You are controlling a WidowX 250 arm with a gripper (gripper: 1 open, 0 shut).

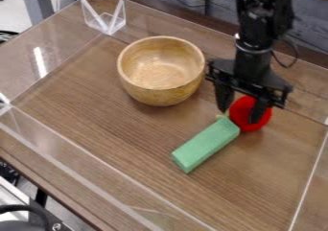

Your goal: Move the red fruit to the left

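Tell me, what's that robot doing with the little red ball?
A robot arm is reaching straight down over the red fruit on a wooden table. Its gripper is open, with a finger on each side of the fruit, so it hasn't grabbed it yet. A green block lies just beside the fruit, and a wooden bowl sits further left. The fruit is at the right side of the table, not yet moved left.
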